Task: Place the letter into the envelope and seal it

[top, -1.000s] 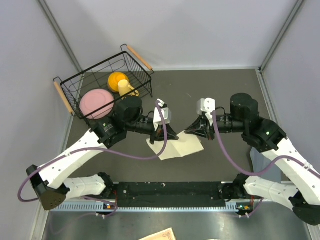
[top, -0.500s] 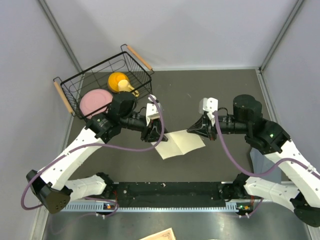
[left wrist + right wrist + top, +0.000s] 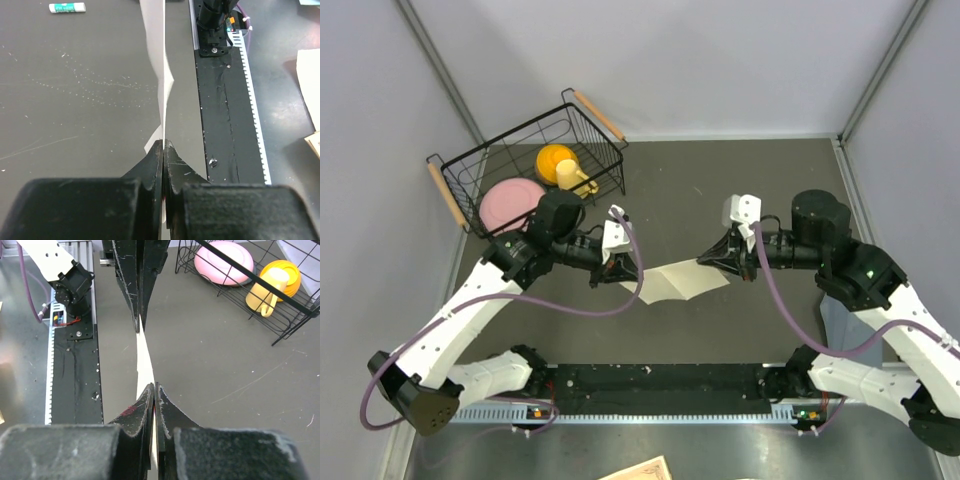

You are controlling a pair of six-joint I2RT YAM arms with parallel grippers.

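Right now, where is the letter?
In the top view the letter is near the middle of the table, pinched between the left gripper at its left end and the right gripper at its right end.

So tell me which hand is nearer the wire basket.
Left. The left hand grips the letter just off the basket's near right corner; the right hand holds the letter's opposite edge, farther right.

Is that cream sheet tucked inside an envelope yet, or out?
Out. The letter is bare, stretched between the left gripper and the right gripper, each pinched shut on an opposite edge.
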